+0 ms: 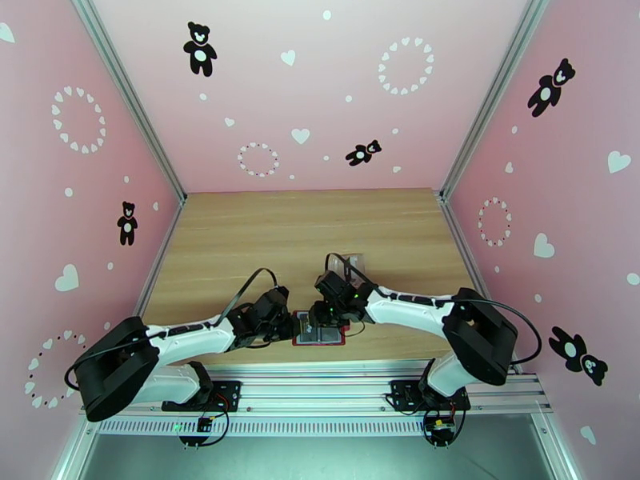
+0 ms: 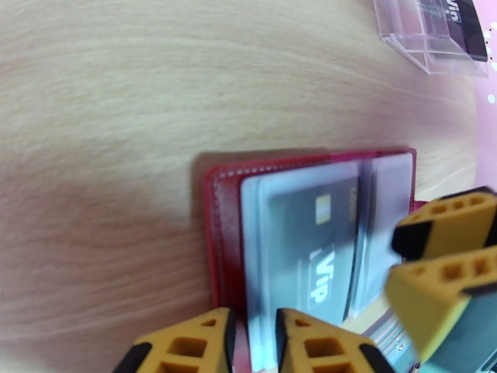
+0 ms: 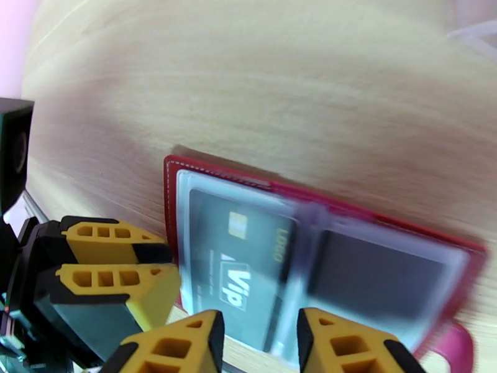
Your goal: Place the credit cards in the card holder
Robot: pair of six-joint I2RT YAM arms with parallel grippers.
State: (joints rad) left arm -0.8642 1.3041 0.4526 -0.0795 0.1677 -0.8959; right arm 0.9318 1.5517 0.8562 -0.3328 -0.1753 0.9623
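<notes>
Dark-red leather card holder (image 3: 379, 268) lies open btwn your inward-reaching arms: L gripper (image 2: 255, 334) pinches its edge, R gripper (image 3: 258, 337) part-open astride sleeved black VIP card (image 3: 239, 256).

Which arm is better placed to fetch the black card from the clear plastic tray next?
Right. The left gripper pinches the open dark-red leather card holder, likely steadying it. The right gripper looks open and free, and the clear plastic tray holding the black card sits just beyond it.
</notes>
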